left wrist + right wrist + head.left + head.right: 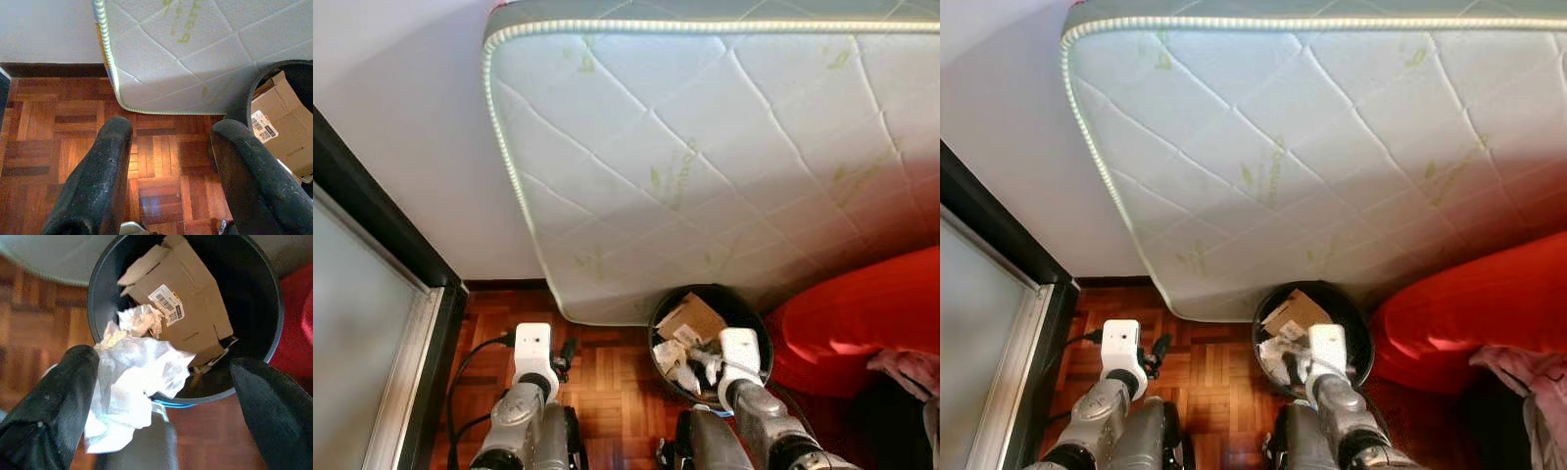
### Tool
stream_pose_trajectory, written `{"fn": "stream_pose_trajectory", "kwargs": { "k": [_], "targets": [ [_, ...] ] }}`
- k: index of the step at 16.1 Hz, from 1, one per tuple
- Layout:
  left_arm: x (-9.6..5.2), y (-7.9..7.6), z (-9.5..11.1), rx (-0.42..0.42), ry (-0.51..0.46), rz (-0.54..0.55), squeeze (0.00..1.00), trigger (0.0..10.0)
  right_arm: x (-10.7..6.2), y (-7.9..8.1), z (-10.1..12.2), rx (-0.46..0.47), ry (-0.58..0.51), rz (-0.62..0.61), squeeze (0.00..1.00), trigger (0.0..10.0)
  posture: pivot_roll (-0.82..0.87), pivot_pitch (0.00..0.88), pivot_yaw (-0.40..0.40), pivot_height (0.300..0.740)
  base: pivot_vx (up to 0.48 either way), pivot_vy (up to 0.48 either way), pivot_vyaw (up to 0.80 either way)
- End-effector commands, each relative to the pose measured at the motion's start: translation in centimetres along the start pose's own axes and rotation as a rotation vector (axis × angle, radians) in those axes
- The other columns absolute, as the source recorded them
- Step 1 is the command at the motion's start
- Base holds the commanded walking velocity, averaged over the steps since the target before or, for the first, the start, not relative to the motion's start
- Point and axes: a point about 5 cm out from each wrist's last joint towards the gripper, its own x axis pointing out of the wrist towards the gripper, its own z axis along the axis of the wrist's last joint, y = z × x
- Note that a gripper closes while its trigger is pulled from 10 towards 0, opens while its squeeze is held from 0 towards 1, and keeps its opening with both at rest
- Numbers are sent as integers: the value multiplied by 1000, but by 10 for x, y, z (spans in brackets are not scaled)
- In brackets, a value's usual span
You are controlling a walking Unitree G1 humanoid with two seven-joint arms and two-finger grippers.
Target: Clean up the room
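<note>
The crumpled white paper (132, 382) sits between your right gripper (161, 396) fingers, against one finger (58, 401), just over the near rim of the black bin (274, 333). The fingers stand spread wide, so it looks released or barely caught. It should be light, soft and crushable; pinch its bulk if you regrip. Beyond the fingertips, the bin holds a flattened cardboard box (190, 308) and more wadded paper. Your left gripper (171, 161) hovers spread over parquet floor (63, 127), beside the mattress (705, 147).

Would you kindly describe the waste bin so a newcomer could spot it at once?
Find the white quilted mattress leaning against the wall. At its lower edge, on the parquet floor beside a red cushion, stands the round black bin, holding a flattened cardboard box.
</note>
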Motion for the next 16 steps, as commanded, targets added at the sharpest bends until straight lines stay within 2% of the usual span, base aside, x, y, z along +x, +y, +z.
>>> {"fn": "stream_pose_trajectory", "kwargs": {
  "k": [1,2,3,4,5,6,7,8,11,12,13,14,15,16],
  "targets": [
    [-4,-2,-11,-14,45,-5,0,10000,-1,-3,-11,-41,40,-12,1000,10000,-59,222,-36,648,0,0,0],
    [-4,-2,-11,-13,45,-9,0,10000,-2,-5,-14,-11,75,-22,1000,10000,-58,222,-35,648,0,0,0],
    [-4,-3,-11,-12,44,-12,0,10000,-3,-5,-22,-22,145,-11,1000,10000,-57,224,-33,648,0,0,0],
    [-3,-3,-10,-12,44,-12,0,10000,-3,-6,-24,-26,162,-15,612,10000,-57,224,-33,648,0,0,0],
    [-3,-3,-9,-11,43,-11,0,10000,-3,-8,-25,-33,178,-34,0,10000,-56,228,-33,648,0,0,0],
    [-3,-3,-9,-11,44,-12,0,10000,-3,-9,-25,39,172,-48,0,10000,-57,230,-33,648,0,0,0],
    [-3,-3,-9,-11,44,-13,0,10000,-3,-7,-22,172,158,-45,0,10000,-56,232,-32,648,0,0,0],
    [-3,-4,-9,-11,45,-15,0,10000,-1,-4,-15,359,112,-27,0,10000,-55,233,-32,648,0,0,0],
    [-2,-4,-9,-9,44,-19,0,10000,-1,-5,-11,427,87,-47,0,10000,-54,237,-28,648,0,0,0],
    [-2,-4,-9,-8,44,-19,0,10000,-1,-7,-10,408,71,-64,0,10000,-54,238,-28,648,0,0,0],
    [-2,-3,-9,-7,44,-18,0,10000,-1,-14,-4,249,34,-115,0,10000,-54,239,-27,648,0,0,0],
    [-2,-3,-9,-5,44,-17,0,10000,-1,-21,5,-47,-26,-170,0,10000,-54,240,-26,648,0,0,0],
    [-2,-3,-9,-5,44,-16,0,10000,-1,-21,9,-162,-46,-183,0,10000,-56,242,-25,648,0,0,0],
    [-3,-3,-9,-4,45,-17,0,10000,-1,-17,15,-321,-99,-166,0,10000,-56,242,-25,648,0,0,0]
  ]
}}
